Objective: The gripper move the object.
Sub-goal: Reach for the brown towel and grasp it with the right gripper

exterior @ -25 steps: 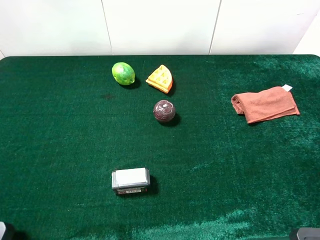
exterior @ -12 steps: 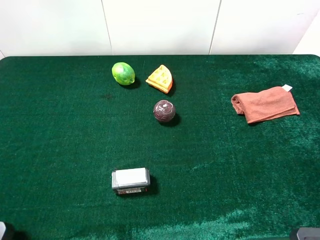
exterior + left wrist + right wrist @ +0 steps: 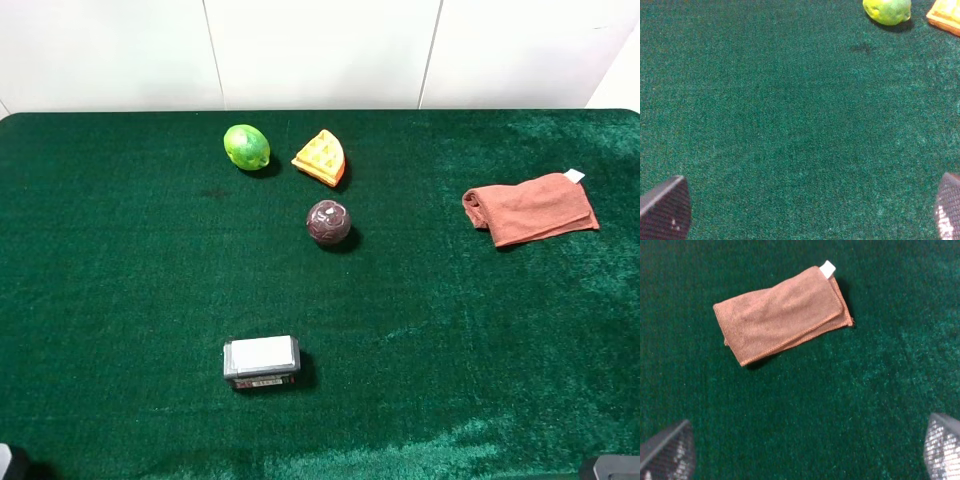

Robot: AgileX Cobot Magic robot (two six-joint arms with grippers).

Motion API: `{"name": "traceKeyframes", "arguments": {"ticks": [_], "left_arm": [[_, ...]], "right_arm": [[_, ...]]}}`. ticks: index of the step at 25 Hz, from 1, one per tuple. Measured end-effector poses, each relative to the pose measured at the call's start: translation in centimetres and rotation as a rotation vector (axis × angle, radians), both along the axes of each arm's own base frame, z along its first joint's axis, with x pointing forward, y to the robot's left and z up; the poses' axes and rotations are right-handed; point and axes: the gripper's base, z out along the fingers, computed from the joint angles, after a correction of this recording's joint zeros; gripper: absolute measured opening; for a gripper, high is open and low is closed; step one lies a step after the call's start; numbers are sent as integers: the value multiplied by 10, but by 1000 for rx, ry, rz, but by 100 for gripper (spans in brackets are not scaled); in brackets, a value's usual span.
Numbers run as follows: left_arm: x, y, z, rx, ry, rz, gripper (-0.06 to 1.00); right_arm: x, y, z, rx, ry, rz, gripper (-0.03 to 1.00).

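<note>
Right wrist: we see towel beyond right gripper, jaws spread wide, empty | left wrist: left gripper likewise, lime ahead | high view alone: ball, box

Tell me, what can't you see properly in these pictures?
- Waffle wedge: left wrist view, cut off by the picture's edge.
- Box: high view, its print is too small to read.
- Towel tag: right wrist view, too small to show any writing.
- Left gripper and right gripper: only fingertips show in the wrist views; edges cut off the rest.
</note>
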Motion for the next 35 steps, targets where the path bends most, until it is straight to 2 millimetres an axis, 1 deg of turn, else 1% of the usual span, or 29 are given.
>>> {"name": "traceKeyframes", "arguments": {"ticks": [9,17,23,28,32,33,35], "left_arm": [[0,0,0,0,0,0,99],[0,0,0,0,0,0,99],[0,0,0,0,0,0,99],[0,0,0,0,0,0,99],[0,0,0,0,0,0,99],[0,0,0,0,0,0,99],[0,0,0,0,0,0,99]], "right_arm": [[53,-3,11,17,120,1,70],[106,-6,10,20,216,2,70],[147,-10,3,4,275,9,70],[178,-13,-9,-6,312,9,70],[201,-15,-18,-11,339,10,70],[201,-15,-18,-11,339,10,70],[213,-16,-23,-15,343,11,70]]}}
